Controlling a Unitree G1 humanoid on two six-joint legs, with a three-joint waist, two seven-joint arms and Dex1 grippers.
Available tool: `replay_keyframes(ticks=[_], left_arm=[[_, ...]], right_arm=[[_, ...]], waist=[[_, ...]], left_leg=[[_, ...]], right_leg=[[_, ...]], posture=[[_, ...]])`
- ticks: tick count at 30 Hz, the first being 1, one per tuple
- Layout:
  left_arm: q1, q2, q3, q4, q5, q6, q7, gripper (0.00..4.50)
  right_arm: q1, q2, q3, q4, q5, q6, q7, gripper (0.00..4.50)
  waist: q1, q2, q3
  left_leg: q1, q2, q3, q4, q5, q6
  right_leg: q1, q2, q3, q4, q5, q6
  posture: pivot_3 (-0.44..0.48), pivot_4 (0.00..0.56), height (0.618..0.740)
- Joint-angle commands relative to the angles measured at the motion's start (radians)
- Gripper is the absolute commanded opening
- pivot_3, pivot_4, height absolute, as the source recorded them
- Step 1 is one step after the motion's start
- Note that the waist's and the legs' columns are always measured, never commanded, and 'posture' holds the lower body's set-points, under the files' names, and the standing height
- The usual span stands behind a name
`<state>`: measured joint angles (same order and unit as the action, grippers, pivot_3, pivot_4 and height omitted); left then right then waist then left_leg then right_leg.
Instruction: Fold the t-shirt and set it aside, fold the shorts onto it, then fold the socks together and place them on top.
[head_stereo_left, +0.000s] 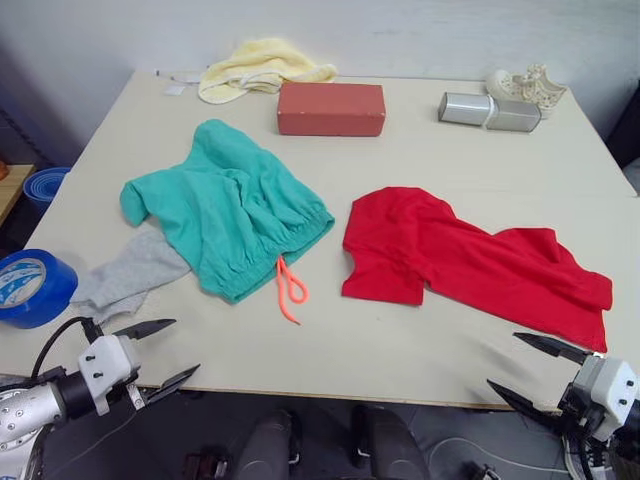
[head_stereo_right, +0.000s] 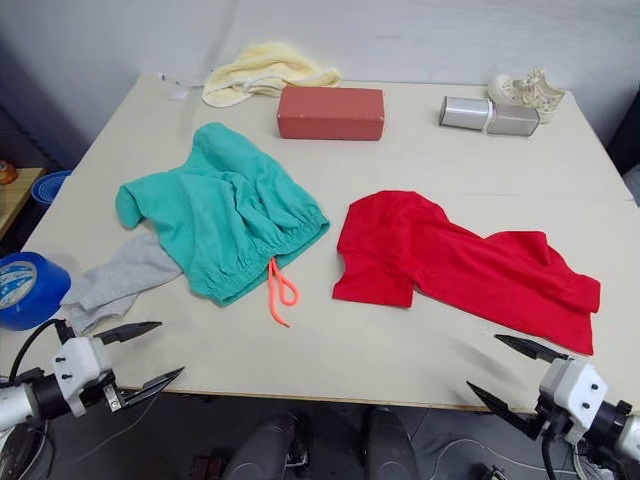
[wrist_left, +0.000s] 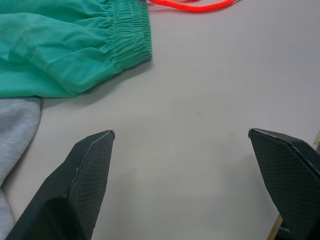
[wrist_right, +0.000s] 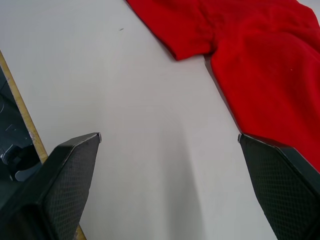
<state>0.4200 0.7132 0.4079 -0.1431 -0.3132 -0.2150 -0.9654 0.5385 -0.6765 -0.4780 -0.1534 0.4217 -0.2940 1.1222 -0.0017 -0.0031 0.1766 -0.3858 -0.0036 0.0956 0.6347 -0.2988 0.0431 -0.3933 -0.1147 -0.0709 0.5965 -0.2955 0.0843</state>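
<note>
The red t-shirt (head_stereo_left: 470, 258) lies crumpled on the right half of the table. The teal shorts (head_stereo_left: 228, 205) lie bunched at the left centre, their orange drawstring (head_stereo_left: 289, 290) trailing toward the front edge. A grey sock (head_stereo_left: 128, 273) pokes out from under the shorts' left side. My left gripper (head_stereo_left: 163, 351) hangs open at the front left edge, just short of the sock and shorts (wrist_left: 75, 45). My right gripper (head_stereo_left: 537, 371) is open at the front right edge, just below the t-shirt's (wrist_right: 250, 55) hem. Both hold nothing.
A red brick-shaped block (head_stereo_left: 331, 109) and a pale yellow cloth (head_stereo_left: 260, 68) sit at the back. Two silver cylinders (head_stereo_left: 488, 110) and a white ornament (head_stereo_left: 530, 86) are at the back right. A blue tape roll (head_stereo_left: 30, 288) rests at the left edge.
</note>
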Motion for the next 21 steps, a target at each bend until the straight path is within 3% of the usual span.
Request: replay_keyframes(ticks=[1,14,21], left_arm=[[0.0,0.001,0.018,-0.002,-0.02,-0.014,-0.005,4.5],[-0.02,0.072,-0.012,-0.108,-0.213,0.238,-0.151,4.5],[-0.29,0.103,-0.23,-0.202,-0.164,0.239,-0.231,4.5]], right_arm=[[0.007,0.005,-0.001,-0.032,0.023,0.002,-0.006,4.48],[0.031,0.037,-0.037,-0.059,0.033,0.009,-0.038,4.48],[0.149,0.069,-0.237,-0.038,0.05,0.003,-0.118,4.48]], waist=[[0.0,0.0,0.0],[0.0,0.0,0.0],[0.024,0.001,-0.001]], left_leg=[[0.0,0.0,0.0,0.0,0.0,0.0],[0.0,0.0,0.0,0.0,0.001,-0.001],[0.0,0.0,0.0,0.002,0.001,-0.002]], right_leg=[[0.0,0.0,0.0,0.0,0.0,0.0],[0.0,0.0,0.0,0.001,0.0,0.0],[0.001,0.0,0.0,0.002,0.0,0.0]], posture=[[0.0,0.15,0.74],[0.0,0.15,0.74],[0.0,0.15,0.74]])
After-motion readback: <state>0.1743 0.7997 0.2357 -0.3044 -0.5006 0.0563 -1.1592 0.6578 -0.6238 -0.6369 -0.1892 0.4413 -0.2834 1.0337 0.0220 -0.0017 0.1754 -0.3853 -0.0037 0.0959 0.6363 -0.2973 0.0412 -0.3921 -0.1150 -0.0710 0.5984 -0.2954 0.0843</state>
